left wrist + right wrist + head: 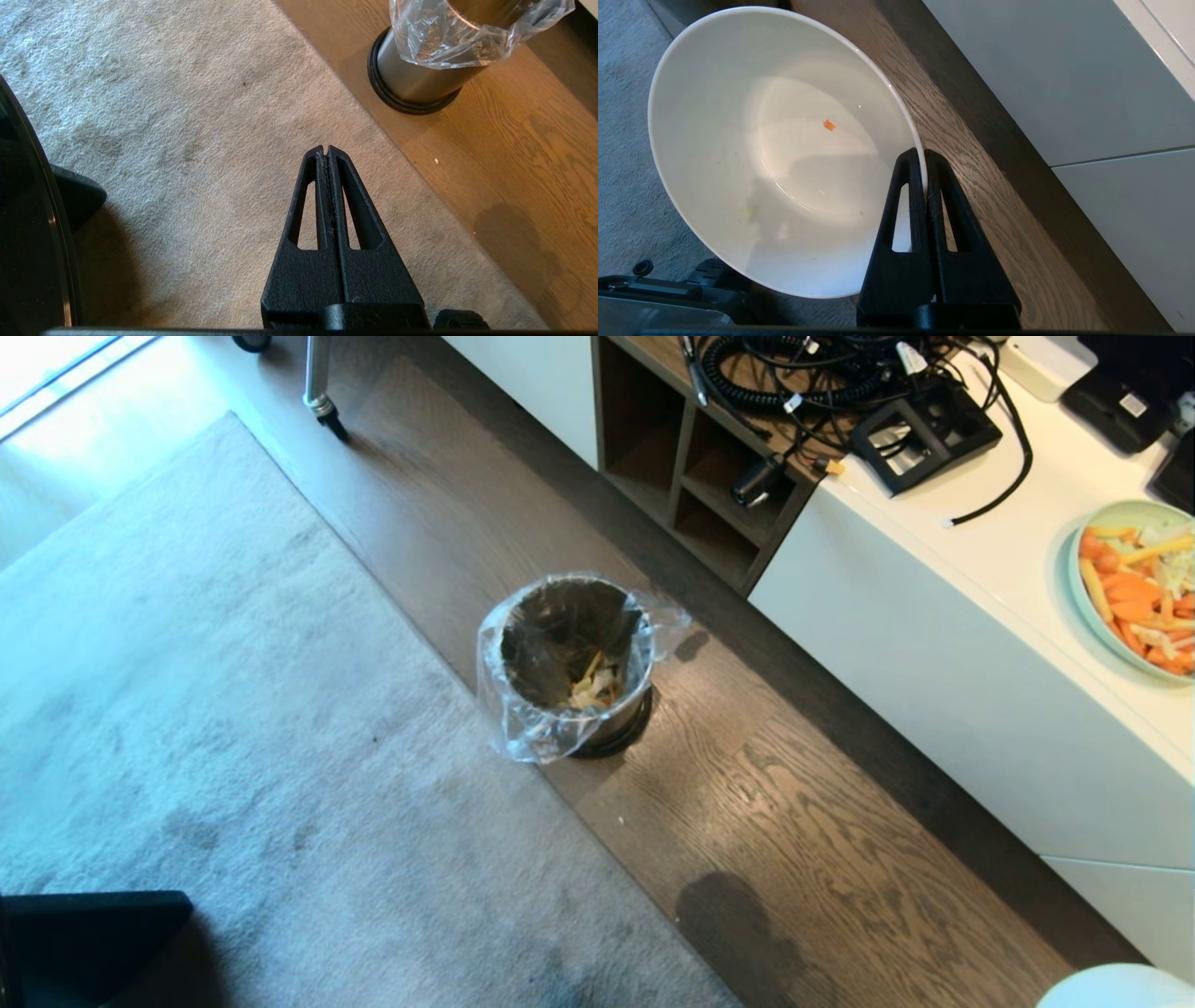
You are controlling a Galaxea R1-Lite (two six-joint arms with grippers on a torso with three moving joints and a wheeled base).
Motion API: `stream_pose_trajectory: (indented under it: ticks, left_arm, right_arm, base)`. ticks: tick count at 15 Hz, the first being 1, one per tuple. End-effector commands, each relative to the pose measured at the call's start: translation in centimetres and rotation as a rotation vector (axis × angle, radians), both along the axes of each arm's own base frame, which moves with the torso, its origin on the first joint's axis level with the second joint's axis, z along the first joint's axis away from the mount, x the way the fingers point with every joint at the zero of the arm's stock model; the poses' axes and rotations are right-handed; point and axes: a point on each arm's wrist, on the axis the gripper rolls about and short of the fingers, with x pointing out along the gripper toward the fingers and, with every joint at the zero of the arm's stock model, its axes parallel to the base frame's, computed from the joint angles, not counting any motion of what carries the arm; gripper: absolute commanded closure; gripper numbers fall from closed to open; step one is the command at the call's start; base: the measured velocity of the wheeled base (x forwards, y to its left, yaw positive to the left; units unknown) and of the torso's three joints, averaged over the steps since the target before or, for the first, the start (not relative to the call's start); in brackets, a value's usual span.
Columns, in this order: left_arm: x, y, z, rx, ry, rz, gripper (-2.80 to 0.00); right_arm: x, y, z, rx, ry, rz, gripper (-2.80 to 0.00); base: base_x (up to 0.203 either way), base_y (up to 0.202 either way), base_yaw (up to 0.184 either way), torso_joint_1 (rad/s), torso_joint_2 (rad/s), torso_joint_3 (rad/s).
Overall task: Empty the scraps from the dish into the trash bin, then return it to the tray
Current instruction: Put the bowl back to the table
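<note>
Closest in, the right gripper (924,154) has its jaws clenched on the rim of the dish (738,140), one jaw inside the wall and one outside. The dish hangs tilted above the wooden floor (971,154) beside a white cabinet front (1064,93) — its inside is nearly bare, with only one tiny orange fleck (829,124) and a few faint specks left on the glaze. In the head view just a sliver of the dish's rim shows at the bottom right corner.

The left gripper (325,150) hovers over the grey rug (187,116), jaws pressed together on nothing.

Farther out stands the trash bin (569,663), upright on the floor just off the rug's edge, its clear liner bag (504,709) folded over the rim. The scraps (595,683) lie at the bottom of it — pale yellow and orange pieces.

Beyond, on the white table (1008,523), a pale-green plate (1083,588) carries orange and yellow slices, and a tangle of black cables (794,373) lies farther back.
</note>
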Motion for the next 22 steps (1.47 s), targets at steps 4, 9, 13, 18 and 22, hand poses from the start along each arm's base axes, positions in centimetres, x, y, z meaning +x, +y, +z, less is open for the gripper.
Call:
stream_pose_trajectory:
  ticks: [4,9,13,18,22]
  left_arm:
    - [0.00,0.00,0.00,-0.001,-0.001,0.000,0.00]
    - [0.00,0.00,0.00,-0.001,-0.001,0.000,0.00]
    - [0.00,0.00,0.00,-0.001,-0.001,0.000,0.00]
    - [0.00,0.00,0.00,-0.001,-0.001,0.000,0.00]
    - [0.00,0.00,0.00,-0.001,-0.001,0.000,0.00]
  right_arm:
    - [-0.17,0.00,-0.05,-0.001,-0.024,0.003,0.00]
    - [-0.17,0.00,-0.05,-0.001,-0.024,0.001,0.00]
    - [-0.17,0.00,-0.05,-0.001,-0.024,0.001,0.00]
    - [-0.17,0.00,-0.05,-0.001,-0.024,0.001,0.00]
    - [-0.17,0.00,-0.05,-0.001,-0.024,0.001,0.00]
  base:
    - [0.000,0.000,0.000,0.000,0.00,0.000]
    - [0.000,0.000,0.000,0.000,0.00,0.000]
    - [0.000,0.000,0.000,0.000,0.00,0.000]
    - [0.000,0.000,0.000,0.000,0.00,0.000]
    - [0.000,0.000,0.000,0.000,0.00,0.000]
